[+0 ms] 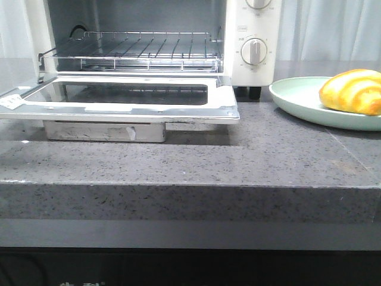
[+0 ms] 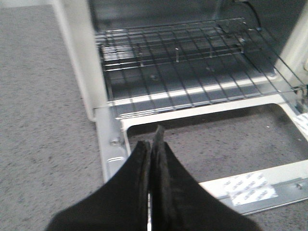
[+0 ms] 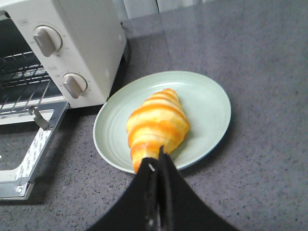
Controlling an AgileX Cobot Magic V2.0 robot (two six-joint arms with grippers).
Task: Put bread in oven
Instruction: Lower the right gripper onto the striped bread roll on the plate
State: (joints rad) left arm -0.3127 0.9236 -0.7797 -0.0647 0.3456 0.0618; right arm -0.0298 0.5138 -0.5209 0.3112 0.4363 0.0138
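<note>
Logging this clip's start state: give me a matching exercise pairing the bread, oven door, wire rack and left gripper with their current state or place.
Column one:
1. bread
2. oven door
3. wire rack
4. left gripper

Column two:
A. dropped down flat, open
B. lying on the pale green plate
C. fingers pressed together, holding nothing
D. bare, inside the oven

Pairs: 1-B, 2-A, 3-D, 4-C
</note>
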